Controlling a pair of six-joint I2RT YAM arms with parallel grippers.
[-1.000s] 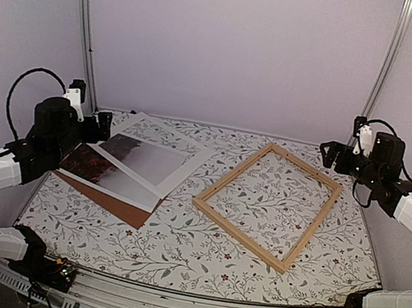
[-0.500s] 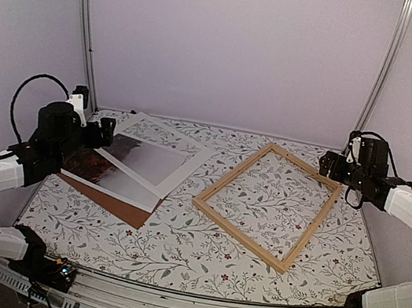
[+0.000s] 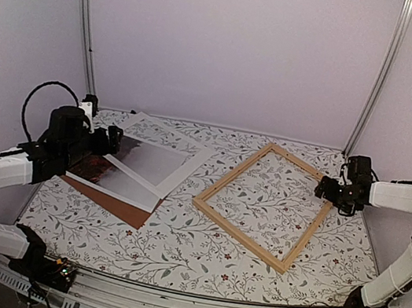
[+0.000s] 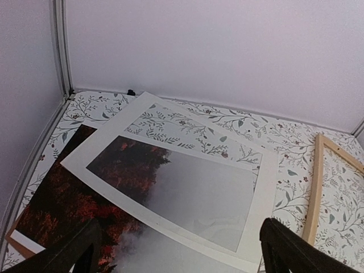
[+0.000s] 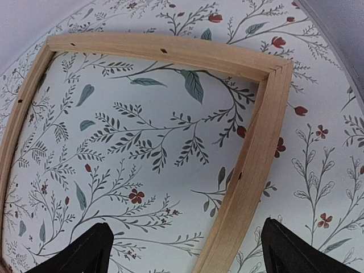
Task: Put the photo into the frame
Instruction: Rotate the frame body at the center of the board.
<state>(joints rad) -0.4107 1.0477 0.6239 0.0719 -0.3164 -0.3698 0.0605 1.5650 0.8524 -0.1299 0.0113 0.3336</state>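
Both arms have come down and inward. The left gripper now sits at the far-left edge of the stack, and the right gripper is over the far-right corner of the frame. Both sets of jaws are spread wide and hold nothing.

No step is complete. The photo lies at left, partly under the white mat and on the brown backing board, well apart from the frame. Remaining: free the photo, carry it across, seat it.
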